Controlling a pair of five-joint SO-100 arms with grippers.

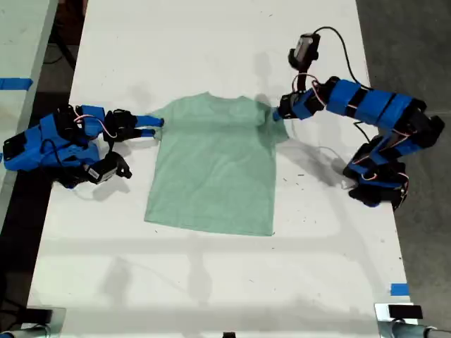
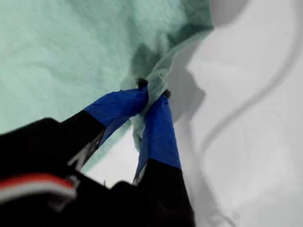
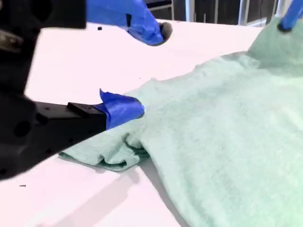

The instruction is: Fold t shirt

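shirt: the t shirt (image 1: 215, 165) lies flat mid-table (image 1: 211, 282), collar toward the exterior view's top, hem toward its bottom. my first gripper (image 2: 152, 93) pinches its sleeve; my second gripper (image 3: 144, 71) gapes beside the opposite sleeve.

We worked in what looked like a robotics lab or test bench. The white table (image 1: 211, 282) was bare of household things and carried 2 small blue arms with exposed wiring, 1 at each side of it. A strip of blue tape (image 1: 399, 289) marked the table near its edge, and another blue strip (image 1: 15, 84) lay on a second pale surface beside the table. Beyond the table, metal frame legs (image 3: 189, 9) stood over a dark floor (image 1: 416, 42).
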